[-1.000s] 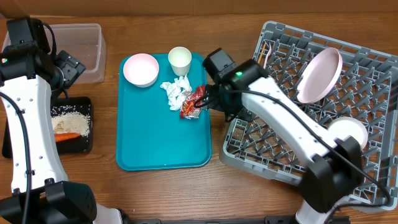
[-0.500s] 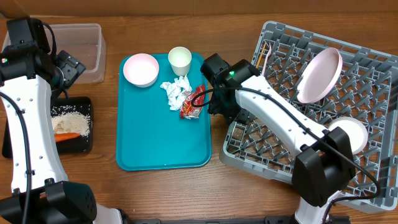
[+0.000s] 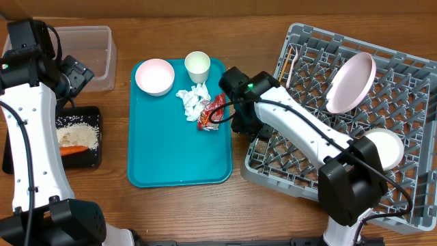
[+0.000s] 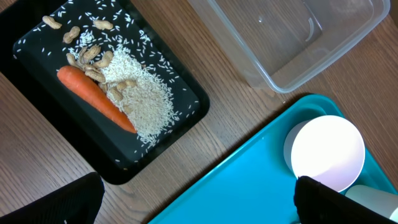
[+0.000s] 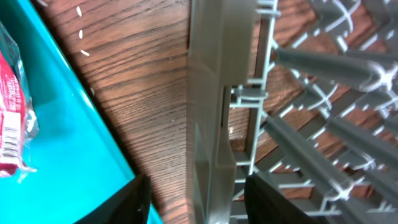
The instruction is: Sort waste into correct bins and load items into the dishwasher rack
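On the right edge of the teal tray (image 3: 174, 160) lies the red wrapper (image 3: 211, 113), against the crumpled tissue (image 3: 192, 102) on its left. We judge the rack to be the piece in hand.

Just right of the wrapper hangs the right claw (image 5: 199, 205). Its wrist view shows both fingers half open with nothing between them but the near-left wall of the rack (image 3: 416, 89) and bare tabletop (image 3: 177, 212); the wrapper sits at the far left of that view, outside the fingers.

For the next move, we think the claw must close on the rack wall.

Beyond the tissue, at the tray's far end, stand a bowl (image 3: 154, 76) and a cup (image 3: 197, 65), not yet loaded. A plate (image 3: 351, 82) and a second bowl (image 3: 382, 147) are already in the rack.

At far left, the black tray (image 3: 82, 160) holds the carrot (image 3: 73, 149), rice (image 3: 78, 130) and nuts (image 4: 93, 56). The clear tub (image 3: 95, 55) beside it looks empty, the likely home for the wrapper. Over these hangs the left claw (image 4: 193, 211), open wide and empty.
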Robot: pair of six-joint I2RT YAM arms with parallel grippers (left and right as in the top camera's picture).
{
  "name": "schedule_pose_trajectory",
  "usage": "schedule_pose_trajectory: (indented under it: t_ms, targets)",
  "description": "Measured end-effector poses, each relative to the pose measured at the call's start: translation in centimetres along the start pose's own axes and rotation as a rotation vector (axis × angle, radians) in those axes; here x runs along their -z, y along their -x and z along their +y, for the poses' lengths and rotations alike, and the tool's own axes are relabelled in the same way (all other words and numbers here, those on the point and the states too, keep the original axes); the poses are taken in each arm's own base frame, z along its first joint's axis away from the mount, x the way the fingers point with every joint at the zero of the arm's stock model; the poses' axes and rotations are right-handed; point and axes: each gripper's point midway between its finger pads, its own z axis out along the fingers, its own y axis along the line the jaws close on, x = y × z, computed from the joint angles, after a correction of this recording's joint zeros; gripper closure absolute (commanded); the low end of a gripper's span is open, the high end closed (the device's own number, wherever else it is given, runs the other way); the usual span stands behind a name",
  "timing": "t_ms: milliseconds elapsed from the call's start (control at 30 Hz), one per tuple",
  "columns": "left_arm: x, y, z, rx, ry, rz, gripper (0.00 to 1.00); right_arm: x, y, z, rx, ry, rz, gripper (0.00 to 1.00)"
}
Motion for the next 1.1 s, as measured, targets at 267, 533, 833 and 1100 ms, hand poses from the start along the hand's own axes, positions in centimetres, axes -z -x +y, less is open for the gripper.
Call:
schedule_pose_trajectory:
  t_ms: [267,533,833,1100]
  targets:
    - [0.0,0.0,0.0,0.0,0.0,0.0,0.0,0.0,0.1,-0.2,0.137,-0.01,-0.007,0.72]
    - [0.0,0.0,0.0,0.0,0.0,0.0,0.0,0.0,-0.2,-0.8,0.255,-0.038,0.005,0.75]
    - [0.0,0.0,0.0,0.0,0.0,0.0,0.0,0.0,-0.3,-1.2,0.443,-0.05,0.019,0.75]
    - [0.0,0.0,0.0,0.0,0.0,0.0,0.0,0.2,-1.8,-2.4,0.563,-0.082,0.092,0.75]
